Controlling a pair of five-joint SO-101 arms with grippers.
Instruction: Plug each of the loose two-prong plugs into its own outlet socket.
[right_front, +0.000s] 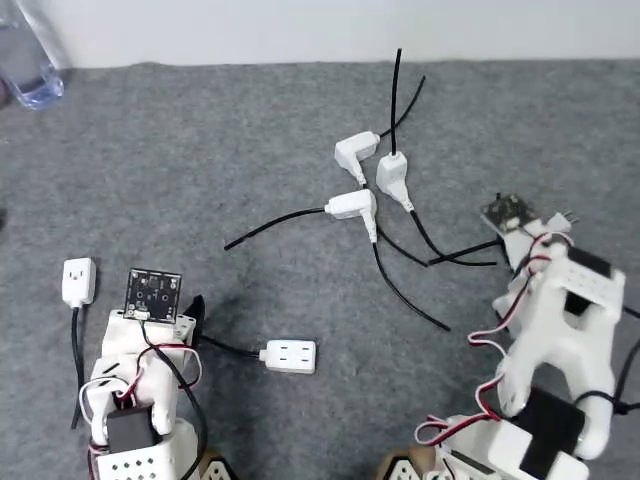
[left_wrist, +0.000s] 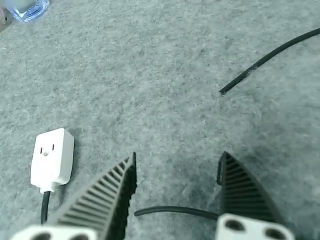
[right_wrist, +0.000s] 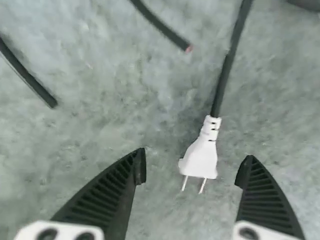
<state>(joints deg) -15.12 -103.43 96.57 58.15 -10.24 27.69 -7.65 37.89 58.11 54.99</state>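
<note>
You have three plugs plugged in: one plug still lies loose and two sockets show bare faces, so most of the task is behind you.

Take the middle socket (right_front: 290, 355) as your mark. Three joined plug-and-socket pairs lie together well beyond it, toward the wall, with their black cords fanning out over the grey tabletop (right_front: 250, 130). Each plug there is seated in a socket. A fourth plug (right_wrist: 200, 157) lies well off to the right arm's side of the middle socket, prongs free and pointing back at the arm.

Your right pincer (right_wrist: 194, 159) is released and spread wide, one finger on each side of that fourth plug and not touching it. This looks like the next pick being lined up, not a grasp made.

Your left pincer (left_wrist: 178, 159) is also released and holds nothing. It hangs just beside the middle socket, over a black cord (left_wrist: 175, 212) that I judge to be that socket's own. The side socket (right_front: 78, 280) sits on the far side of the left arm from the middle socket, face up and vacant.

Left to do: close on the loose plug, carry it to an empty socket, seat the prongs. I count four plugs and five sockets.
</note>
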